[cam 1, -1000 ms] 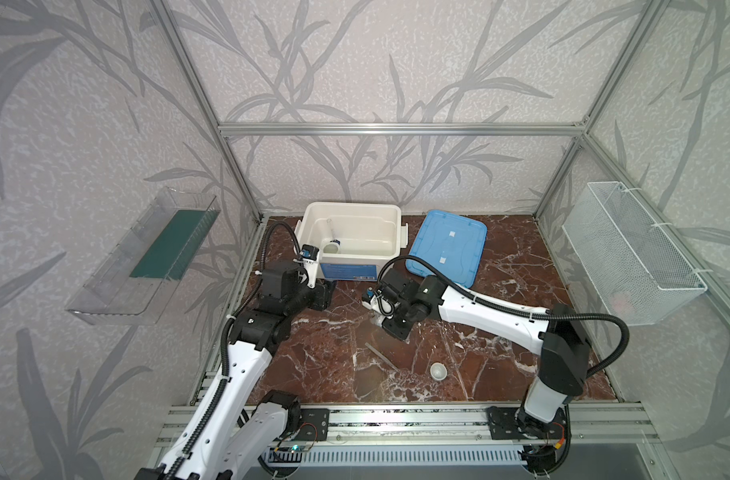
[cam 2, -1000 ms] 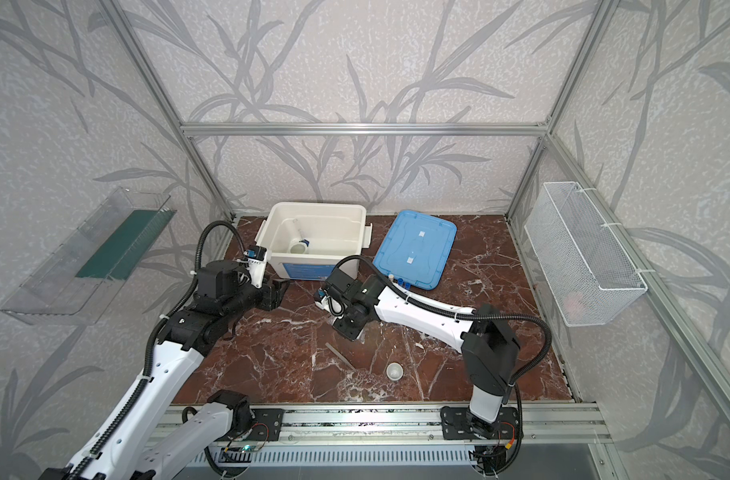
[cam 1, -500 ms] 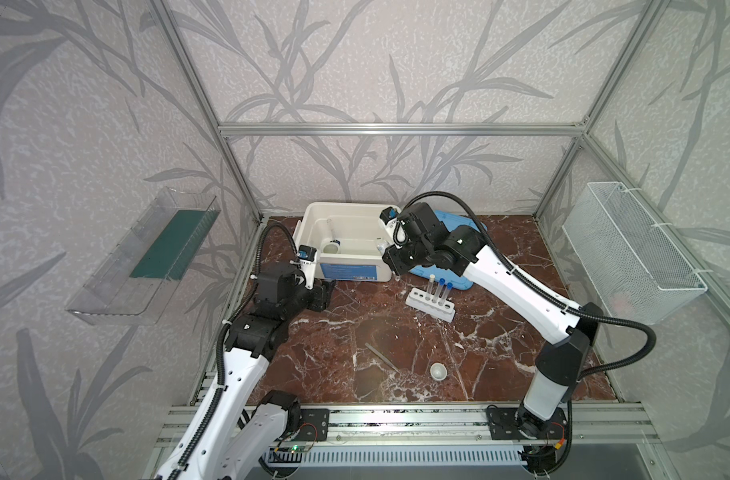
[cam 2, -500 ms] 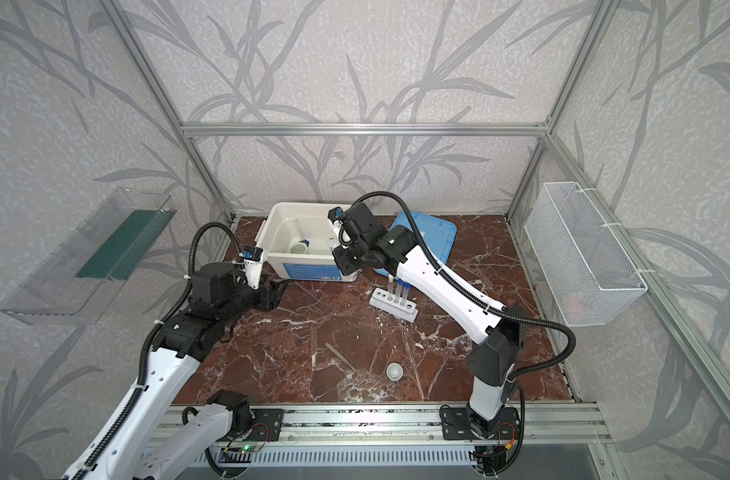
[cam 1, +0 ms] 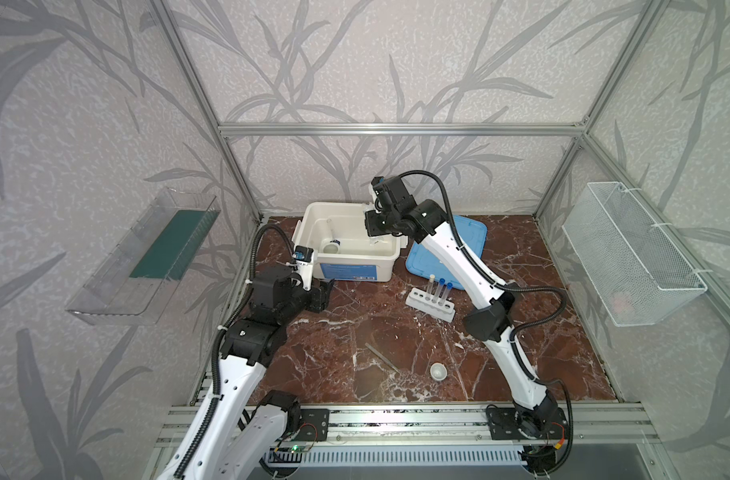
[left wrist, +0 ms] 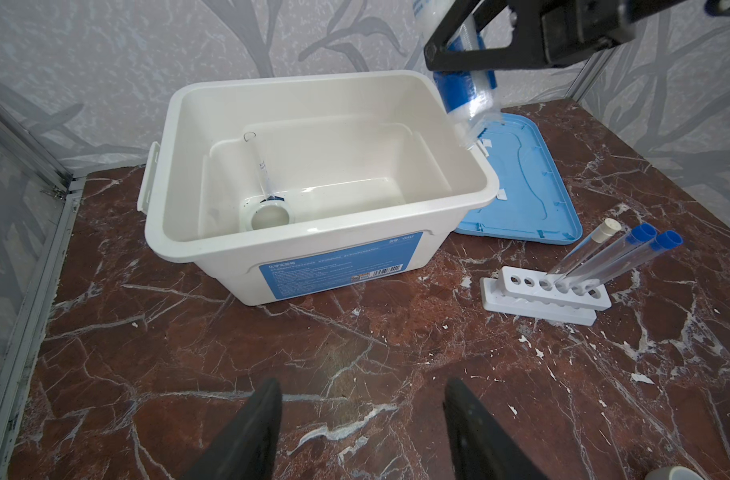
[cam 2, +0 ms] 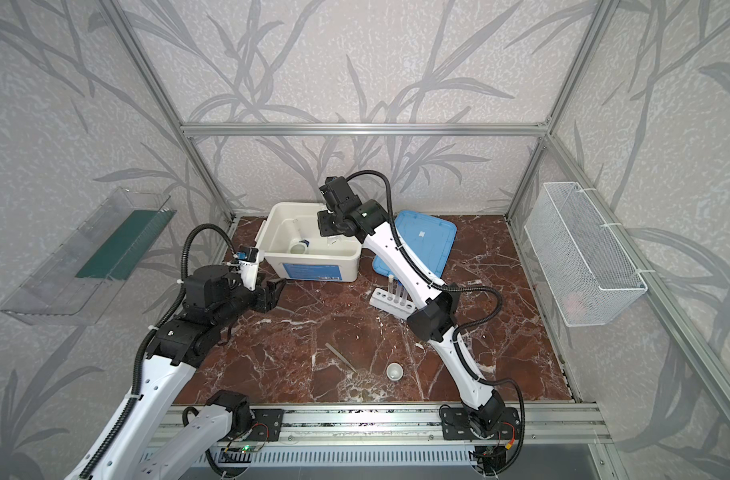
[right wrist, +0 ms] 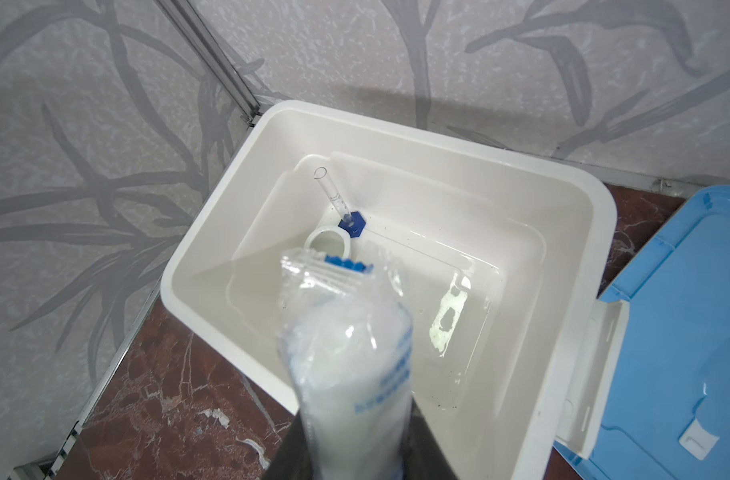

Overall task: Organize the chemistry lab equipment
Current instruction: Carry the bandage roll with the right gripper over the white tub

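- The right claw (left wrist: pixel 463 45) has swung up from low over the middle of the tabletop (cam 1: pixel 334 365), uncovering the rack (cam 1: pixel 427 305). It is clamped on the film-wrapped bottle (right wrist: pixel 346 353) and holds it tilted above the right rim of the bin (cam 1: pixel 355 270), cap end toward the inside. The left claw (left wrist: pixel 361 415) has not shifted.
- Nearest the front rail, the front cup (cam 1: pixel 438 371) stands upright. The tweezers (cam 1: pixel 382 357) lie flat just to its left, apart from it, with bare marble all round.
- The left claw hovers low on the left, jaws spread and empty, facing the bin's labelled front wall across open tabletop.
- Right of the middle, the rack holds three test tubes (left wrist: pixel 604 257), one white-capped and two blue, and some of its holes are free. The right forearm passes close above it. In a top view that arm hides the blue caps of the test tubes (cam 2: pixel 398 293).
- Only the wrist views show the bin's floor well. The second cup (left wrist: pixel 269 216) sits near the front left, and the cylinder (right wrist: pixel 334 199) rises from its blue base just beside it. The rest of the floor is bare.
- The lid (cam 1: pixel 471 232) lies at the bin's right side, under the right arm. The bin's back is close to the rear frame.
- A wire basket (cam 1: pixel 629 257) and a clear shelf (cam 1: pixel 147 257) hang on the side walls, well apart from both arms.
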Controlling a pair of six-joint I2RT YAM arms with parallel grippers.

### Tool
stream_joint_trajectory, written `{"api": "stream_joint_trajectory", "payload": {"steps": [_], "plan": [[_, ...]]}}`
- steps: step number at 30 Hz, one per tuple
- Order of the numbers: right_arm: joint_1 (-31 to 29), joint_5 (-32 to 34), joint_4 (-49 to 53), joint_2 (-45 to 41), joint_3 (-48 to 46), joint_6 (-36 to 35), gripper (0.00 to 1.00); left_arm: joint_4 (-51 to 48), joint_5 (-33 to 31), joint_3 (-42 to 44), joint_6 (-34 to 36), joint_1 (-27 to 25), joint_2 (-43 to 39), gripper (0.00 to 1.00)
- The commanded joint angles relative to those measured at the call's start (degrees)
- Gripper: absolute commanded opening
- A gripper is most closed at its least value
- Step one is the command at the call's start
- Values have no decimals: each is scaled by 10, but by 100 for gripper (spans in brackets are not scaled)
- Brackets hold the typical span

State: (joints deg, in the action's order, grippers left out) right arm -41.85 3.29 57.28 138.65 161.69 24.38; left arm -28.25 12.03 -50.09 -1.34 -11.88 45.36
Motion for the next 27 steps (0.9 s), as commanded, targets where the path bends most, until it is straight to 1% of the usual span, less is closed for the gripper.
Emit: {"api": "stream_joint_trajectory", "payload": {"steps": [1,4,6,11,12,14,18,22,27], "plan": [[11,18,31,34,35,64,27,4,-5,6,-6,3,-6,63],[14,31,-22,32,-15,89,27,5,-6,6,-6,4,-6,63],[15,43,-46,38,-30,100,27,5,-7,5,-7,4,-6,63],[14,64,-49,87,14,118,27,5,-9,5,-8,4,-4,63],[14,67,-55,93,14,118,26,5,-10,5,-8,3,-4,63],[14,72,-66,99,6,144,26,5,-12,5,-8,4,-4,63],[13,69,-91,117,-3,158,26,5,-11,5,-9,5,-1,63],[12,60,-103,138,10,159,25,5,-10,5,-9,5,2,63],[11,63,-112,150,5,159,24,5,-10,5,-9,5,5,63]]}}
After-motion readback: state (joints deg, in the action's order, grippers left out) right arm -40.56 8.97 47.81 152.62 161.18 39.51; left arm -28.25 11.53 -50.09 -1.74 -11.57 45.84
